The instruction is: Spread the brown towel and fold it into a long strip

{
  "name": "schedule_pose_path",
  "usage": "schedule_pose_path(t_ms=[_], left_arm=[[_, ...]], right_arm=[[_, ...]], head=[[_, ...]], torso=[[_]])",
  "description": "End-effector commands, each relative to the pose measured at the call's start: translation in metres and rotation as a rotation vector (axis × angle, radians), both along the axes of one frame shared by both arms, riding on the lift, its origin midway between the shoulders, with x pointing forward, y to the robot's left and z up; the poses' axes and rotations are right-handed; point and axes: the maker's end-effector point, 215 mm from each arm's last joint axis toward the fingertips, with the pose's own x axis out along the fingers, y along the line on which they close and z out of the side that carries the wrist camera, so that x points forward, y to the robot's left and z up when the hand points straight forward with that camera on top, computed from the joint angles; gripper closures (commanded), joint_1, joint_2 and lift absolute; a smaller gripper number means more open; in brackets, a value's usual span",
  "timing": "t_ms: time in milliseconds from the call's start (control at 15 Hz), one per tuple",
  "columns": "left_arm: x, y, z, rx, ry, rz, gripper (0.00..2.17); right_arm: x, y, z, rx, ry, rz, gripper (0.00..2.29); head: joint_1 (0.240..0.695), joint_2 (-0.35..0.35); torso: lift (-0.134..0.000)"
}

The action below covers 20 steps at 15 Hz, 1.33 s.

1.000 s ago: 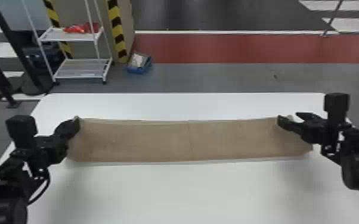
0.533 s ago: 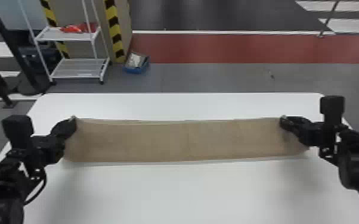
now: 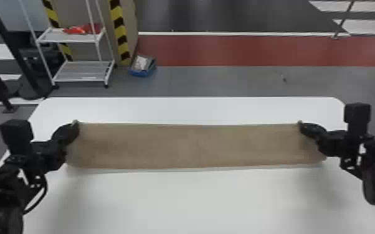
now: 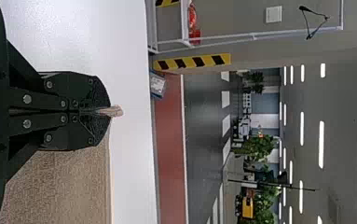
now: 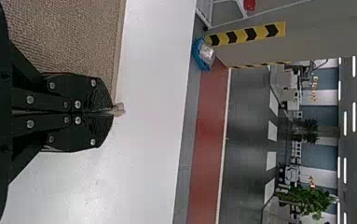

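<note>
My left gripper (image 3: 75, 125) and my right gripper (image 3: 301, 125) hold the far corners of the brown towel (image 3: 190, 146), which stretches between them as a long, wide strip across the white table. In the left wrist view, the left gripper (image 4: 111, 111) is shut on a corner, whose tip pokes out past the fingers; the towel (image 4: 64, 186) continues beside it. The right wrist view has the right gripper (image 5: 113, 112) shut on the opposite corner, with the towel (image 5: 69, 37) alongside. How many layers lie in the strip, I cannot tell.
The white table (image 3: 196, 199) extends in front of the towel and behind it to its far edge. Beyond, on the floor, stand a white shelf rack (image 3: 84, 74) and a blue bin (image 3: 143, 73) at the back left.
The right gripper has gone from open to shut on the towel's far right corner. The towel's far edge is now straighter between the grippers.
</note>
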Motion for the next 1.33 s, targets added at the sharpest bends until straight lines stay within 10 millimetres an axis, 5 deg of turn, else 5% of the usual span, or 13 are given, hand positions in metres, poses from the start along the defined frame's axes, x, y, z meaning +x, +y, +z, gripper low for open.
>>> schedule_pose_path(t_ms=[0, 467, 667, 1267], left_arm=[[-0.003, 0.002, 0.008, -0.003, -0.015, 0.003, 1.18], [-0.004, -0.002, 0.020, 0.002, -0.035, -0.005, 1.18], [0.005, -0.011, 0.024, 0.004, -0.041, -0.019, 1.18], [0.029, -0.023, -0.006, 0.047, 0.018, -0.030, 1.17]], right_arm=[[-0.009, -0.014, 0.003, 0.007, -0.018, -0.023, 1.51], [-0.025, -0.040, 0.043, 0.035, -0.127, -0.074, 1.51], [-0.027, -0.039, 0.042, 0.047, -0.127, -0.076, 1.51], [-0.022, -0.032, 0.045, 0.038, -0.141, -0.070, 1.51]], head=[[0.695, -0.003], [0.695, -0.036], [0.695, -0.045], [0.695, -0.056]], torso=[[-0.123], [-0.123], [-0.123], [-0.123]])
